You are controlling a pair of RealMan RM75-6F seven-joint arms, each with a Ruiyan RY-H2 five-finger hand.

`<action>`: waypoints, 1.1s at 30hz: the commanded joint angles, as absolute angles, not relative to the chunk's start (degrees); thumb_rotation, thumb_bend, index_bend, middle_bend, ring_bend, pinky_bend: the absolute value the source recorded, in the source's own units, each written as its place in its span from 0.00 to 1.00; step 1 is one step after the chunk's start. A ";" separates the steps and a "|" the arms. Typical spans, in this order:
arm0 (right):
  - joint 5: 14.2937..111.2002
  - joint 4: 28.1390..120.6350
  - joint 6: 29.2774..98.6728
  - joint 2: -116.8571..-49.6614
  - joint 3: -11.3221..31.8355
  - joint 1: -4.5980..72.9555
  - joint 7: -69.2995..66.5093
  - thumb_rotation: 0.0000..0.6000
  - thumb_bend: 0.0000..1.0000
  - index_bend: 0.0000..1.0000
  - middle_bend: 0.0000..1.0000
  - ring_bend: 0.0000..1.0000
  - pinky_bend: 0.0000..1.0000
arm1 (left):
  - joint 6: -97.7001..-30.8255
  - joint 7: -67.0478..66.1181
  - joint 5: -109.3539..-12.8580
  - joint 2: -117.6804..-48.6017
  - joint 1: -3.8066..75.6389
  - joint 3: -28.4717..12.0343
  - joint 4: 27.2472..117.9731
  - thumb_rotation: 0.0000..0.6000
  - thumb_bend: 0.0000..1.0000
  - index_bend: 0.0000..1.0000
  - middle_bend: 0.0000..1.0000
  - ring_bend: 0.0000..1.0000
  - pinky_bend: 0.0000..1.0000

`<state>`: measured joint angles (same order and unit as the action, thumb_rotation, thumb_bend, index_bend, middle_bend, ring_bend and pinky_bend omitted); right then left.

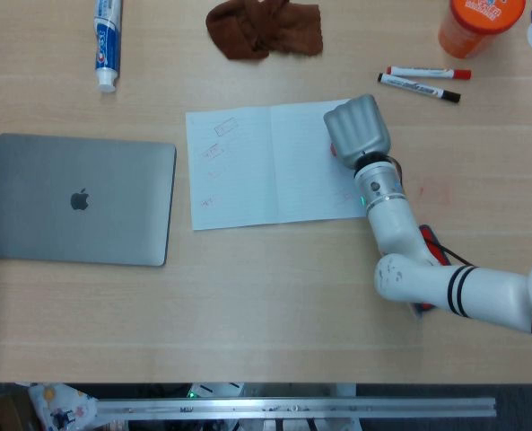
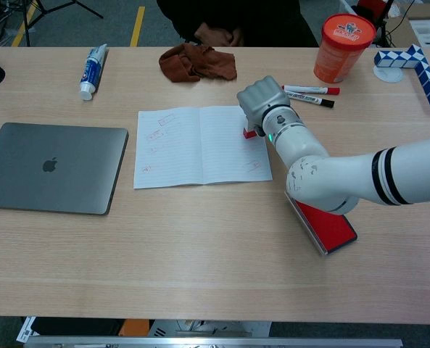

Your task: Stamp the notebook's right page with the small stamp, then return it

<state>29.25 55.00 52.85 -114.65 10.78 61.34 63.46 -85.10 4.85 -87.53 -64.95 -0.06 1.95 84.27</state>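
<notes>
At the right page's upper outer corner, on the worktop: right robot hand (image 2: 259, 99) curled tight around the stamp (image 2: 251, 132), only the stamp's red base peeking out beneath the knuckles in the chest view, almost wholly hidden under the fist in the head view. Stamp directly below the hand and inside its grip, poised over the notebook (image 2: 193, 145) close to the page's right edge, contact with the paper impossible to confirm from either view. Left robot hand absent from both views.

Risk, by judgement: a mark landing half off the page, given so little margin to the outer edge; a smeared or doubled impression if dragged sideways while pressed, the light paper being free to slide on the smooth worktop with nothing pinning it down; a faint, lopsided print if brought down tilted, hard to check with the base buried under the fist. Further risk on the return leg: ink pad (image 2: 325, 221) lying just under the forearm, partly covered by it, and liable to be nudged during the swing back.
</notes>
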 commanded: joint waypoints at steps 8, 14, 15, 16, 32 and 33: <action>30.18 53.31 52.16 -115.89 11.14 60.76 64.08 1.00 0.69 0.91 0.72 0.61 0.54 | -85.18 5.05 -87.52 -65.01 -0.15 1.96 84.04 1.00 0.28 0.00 0.00 0.10 0.13; 30.62 52.68 51.88 -116.43 11.58 60.55 64.35 1.00 0.69 0.91 0.72 0.62 0.54 | -85.12 5.16 -87.41 -65.00 -0.17 1.94 83.94 1.00 0.28 0.00 0.00 0.10 0.13; 30.67 52.61 51.85 -116.49 11.64 60.51 64.39 1.00 0.69 0.91 0.72 0.62 0.55 | -85.10 5.17 -87.40 -64.99 -0.17 1.94 83.94 1.00 0.28 0.00 0.00 0.10 0.13; 30.71 52.54 51.80 -116.55 11.70 60.47 64.44 1.00 0.69 0.91 0.72 0.62 0.55 | -85.08 5.18 -87.39 -64.99 -0.17 1.95 83.93 1.00 0.28 0.00 0.00 0.10 0.13; 31.58 52.77 51.52 -116.50 12.91 59.67 64.38 1.00 0.69 0.92 0.73 0.62 0.55 | -84.73 5.05 -87.20 -64.82 -0.19 2.05 84.12 1.00 0.28 0.00 0.00 0.10 0.13; 31.74 53.35 51.65 -116.19 13.18 59.59 64.01 1.00 0.69 0.92 0.73 0.62 0.55 | -84.77 5.10 -87.22 -64.77 -0.21 2.05 84.18 1.00 0.28 0.00 0.00 0.10 0.13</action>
